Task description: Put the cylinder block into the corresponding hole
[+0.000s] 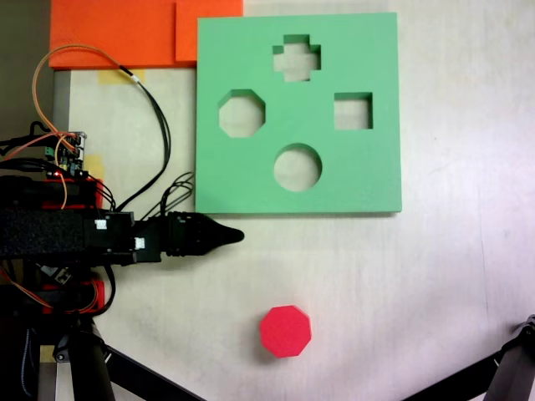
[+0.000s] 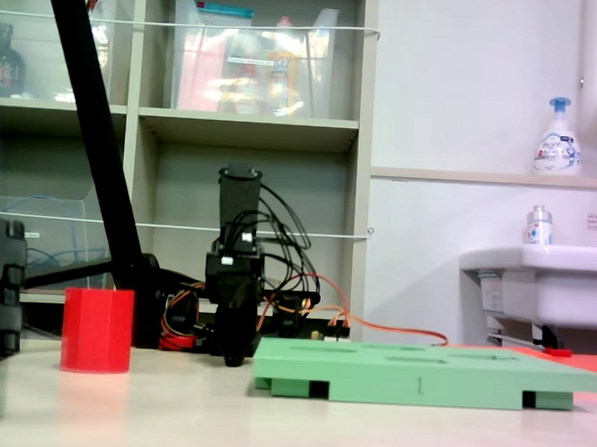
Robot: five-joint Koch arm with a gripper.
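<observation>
The cylinder block [image 1: 285,332] is a small red eight-sided foam piece standing on the white table, below the green foam board [image 1: 376,175]; it also stands at the left in a fixed view [image 2: 97,330]. The corresponding hole [image 1: 242,114] is the eight-sided cutout on the board's left side. My gripper [image 1: 234,236] reaches in from the left just below the board's lower left corner. Its black jaws are part open with nothing between them. It is well apart from the block, up and to the left of it. From the low side the gripper [image 2: 233,356] hangs near the table, left of the board [image 2: 421,373].
The board also has a cross cutout [image 1: 297,58], a square cutout [image 1: 353,111] and a round cutout [image 1: 298,167]. Orange foam sheets [image 1: 125,33] lie at the top left. Loose cables [image 1: 159,125] trail beside the arm. Black stand legs [image 1: 142,376] cross the lower corners.
</observation>
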